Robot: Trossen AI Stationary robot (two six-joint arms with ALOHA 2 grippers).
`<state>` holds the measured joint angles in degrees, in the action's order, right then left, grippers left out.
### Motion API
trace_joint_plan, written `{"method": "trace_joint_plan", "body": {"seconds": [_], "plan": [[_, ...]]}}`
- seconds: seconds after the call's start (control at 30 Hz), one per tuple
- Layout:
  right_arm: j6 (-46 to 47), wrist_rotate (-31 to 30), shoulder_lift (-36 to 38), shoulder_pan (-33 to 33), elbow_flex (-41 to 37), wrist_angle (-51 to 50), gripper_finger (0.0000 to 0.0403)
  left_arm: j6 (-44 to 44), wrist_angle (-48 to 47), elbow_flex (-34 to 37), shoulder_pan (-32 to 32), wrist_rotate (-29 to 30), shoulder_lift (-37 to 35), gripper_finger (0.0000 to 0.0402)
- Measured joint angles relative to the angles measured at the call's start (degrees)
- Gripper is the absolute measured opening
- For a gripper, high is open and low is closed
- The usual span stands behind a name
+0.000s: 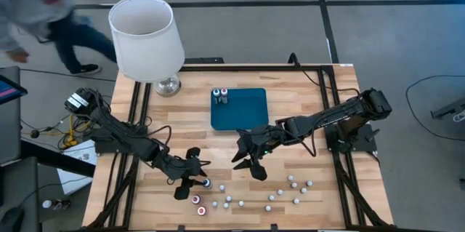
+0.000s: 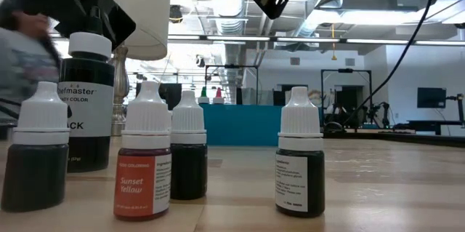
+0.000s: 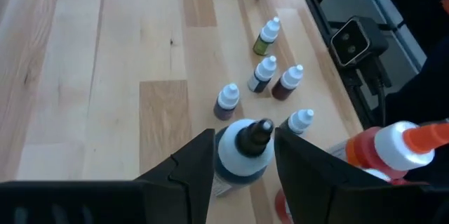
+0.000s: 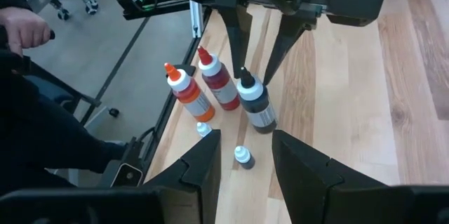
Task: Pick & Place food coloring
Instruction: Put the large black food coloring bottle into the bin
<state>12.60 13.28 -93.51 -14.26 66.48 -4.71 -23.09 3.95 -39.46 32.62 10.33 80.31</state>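
Your counter (image 1: pixel 305 94) is a wooden top with a big white lamp (image 1: pixel 145 32) at the far left corner and a dark teal tray (image 1: pixel 243 112) mid-counter; a person (image 1: pixel 43 14) passes beyond the far left edge. Progress looks early: the tray holds only two small bottles (image 1: pixel 220 96) in its far left corner, so call that done; nearly everything else is still out. Left arm reaches in from the left, left gripper (image 3: pixel 243 155) low over the near edge, jaws spread on either side of a dark-bodied squeeze bottle (image 3: pixel 242 155) with a dark tip, flanking it closely. You can't tell from these views if the pads touch it, so don't log it as gripped. Just beside it stand a red squeeze bottle (image 4: pixel 219 83) and an orange squeeze bottle (image 4: pixel 188 94). Right arm comes from the right, right gripper (image 1: pixel 252 161) hovering near the tray's near edge, jaws spread, nothing between them. The small food coloring bottles (image 1: pixel 290 188) with white caps are scattered along the near edge, well apart from the tray; the low view shows a few up close, one labelled Sunset Yellow (image 2: pixel 142 156). Left to do: move most of them.
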Motion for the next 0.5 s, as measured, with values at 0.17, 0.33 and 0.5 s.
{"method": "trace_joint_plan", "body": {"seconds": [0.17,0.33,0.5], "plan": [[-0.04,-0.02,0.0,0.02,0.0,-0.01,0.0118,-0.04,0.0,0.0,-0.17,0.45,0.0,0.0124],[-0.07,-0.09,0.0,0.02,0.0,-0.02,0.0118,-0.02,0.06,0.0,-0.55,-0.94,0.0,0.0088],[-0.09,-0.09,0.0,0.02,0.0,-0.04,0.0118,-0.03,0.14,0.0,-0.55,-0.84,0.0,0.0066]]}}
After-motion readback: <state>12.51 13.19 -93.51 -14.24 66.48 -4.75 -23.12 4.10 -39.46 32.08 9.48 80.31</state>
